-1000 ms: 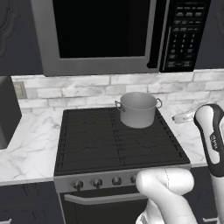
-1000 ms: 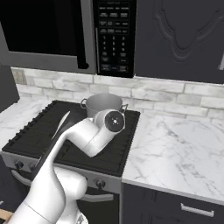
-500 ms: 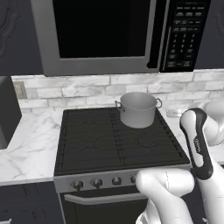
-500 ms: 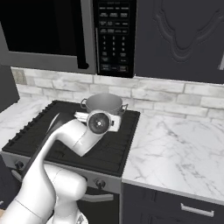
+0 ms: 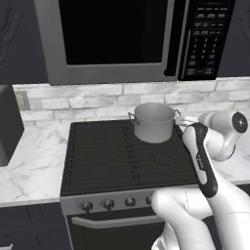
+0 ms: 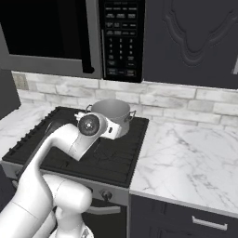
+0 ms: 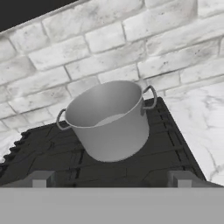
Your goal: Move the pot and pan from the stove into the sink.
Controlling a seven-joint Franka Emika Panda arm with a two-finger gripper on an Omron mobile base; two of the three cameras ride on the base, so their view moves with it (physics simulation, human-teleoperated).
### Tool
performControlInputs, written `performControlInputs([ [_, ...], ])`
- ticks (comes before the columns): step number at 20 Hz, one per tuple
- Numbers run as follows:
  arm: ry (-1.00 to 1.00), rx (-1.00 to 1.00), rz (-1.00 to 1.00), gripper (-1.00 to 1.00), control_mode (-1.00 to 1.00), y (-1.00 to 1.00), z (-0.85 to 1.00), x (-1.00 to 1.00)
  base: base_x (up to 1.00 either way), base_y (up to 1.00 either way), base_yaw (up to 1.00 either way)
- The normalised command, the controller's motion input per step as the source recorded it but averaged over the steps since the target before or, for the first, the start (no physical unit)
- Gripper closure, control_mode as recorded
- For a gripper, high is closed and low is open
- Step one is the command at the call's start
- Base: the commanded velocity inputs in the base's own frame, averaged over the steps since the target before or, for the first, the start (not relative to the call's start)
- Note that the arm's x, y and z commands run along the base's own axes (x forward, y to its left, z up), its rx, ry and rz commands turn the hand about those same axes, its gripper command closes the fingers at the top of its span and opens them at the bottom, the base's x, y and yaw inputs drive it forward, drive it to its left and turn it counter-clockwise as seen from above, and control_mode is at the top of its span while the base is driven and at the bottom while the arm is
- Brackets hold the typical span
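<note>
the hand (image 7: 111, 178) is spread wide and grasps nothing, just short of the pot (image 7: 108, 118). judging from that, the pot's move has hardly begun: it sits upright on the stove (image 5: 117, 158), at its back right corner. beyond the pot the brick wall (image 7: 131, 48) stands close, with bare tabletop (image 6: 186, 158) to the stove's right.

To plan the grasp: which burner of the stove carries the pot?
The pot stands on the back right burner of the stove, the one nearest the brick wall.
</note>
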Motion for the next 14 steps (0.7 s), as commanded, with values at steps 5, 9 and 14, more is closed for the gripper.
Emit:
performControlInputs([
  [5, 0.03, 0.07, 0.0, -1.0, -1.0, -0.06, 0.02, 0.02, 0.0, 0.0, 0.0],
  [9, 0.09, 0.19, 0.0, -1.0, -1.0, -0.16, 0.08, 0.05, 0.0, 0.0, 0.0],
  [14, 0.09, 0.2, 0.0, -1.0, -1.0, -0.16, 0.05, 0.03, 0.0, 0.0, 0.0],
])
